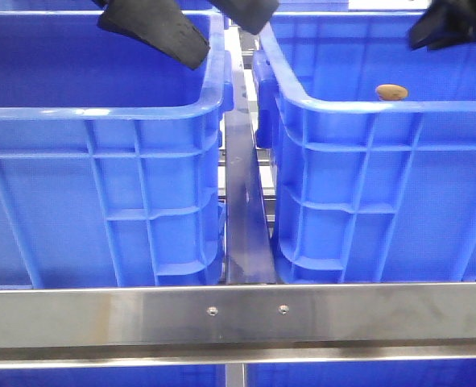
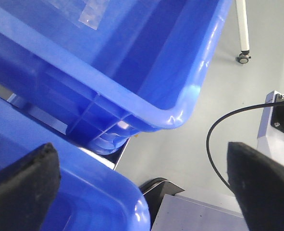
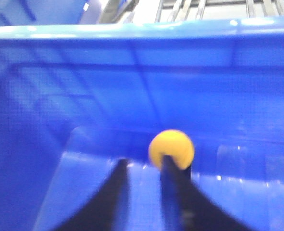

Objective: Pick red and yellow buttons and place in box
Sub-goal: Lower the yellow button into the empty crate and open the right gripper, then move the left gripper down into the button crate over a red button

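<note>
Holding: your right gripper (image 3: 144, 192) has its fingers nearly closed beside the yellow button (image 3: 171, 149), one tip in front of it; a firm grip isn't clear.
Button location: inside the right blue crate (image 1: 366, 105), near its wall.
Left gripper (image 2: 142, 187): fingers spread wide, empty, above the left crate (image 1: 101, 113).
Red button: you won't find it in view.

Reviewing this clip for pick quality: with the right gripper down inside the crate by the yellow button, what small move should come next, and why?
Probably close the right gripper on the yellow button. The right wrist view, though blurred, shows its fingers slightly apart with the disc at one fingertip, inside the blue crate. It may first need a slight shift to centre the disc.
</note>
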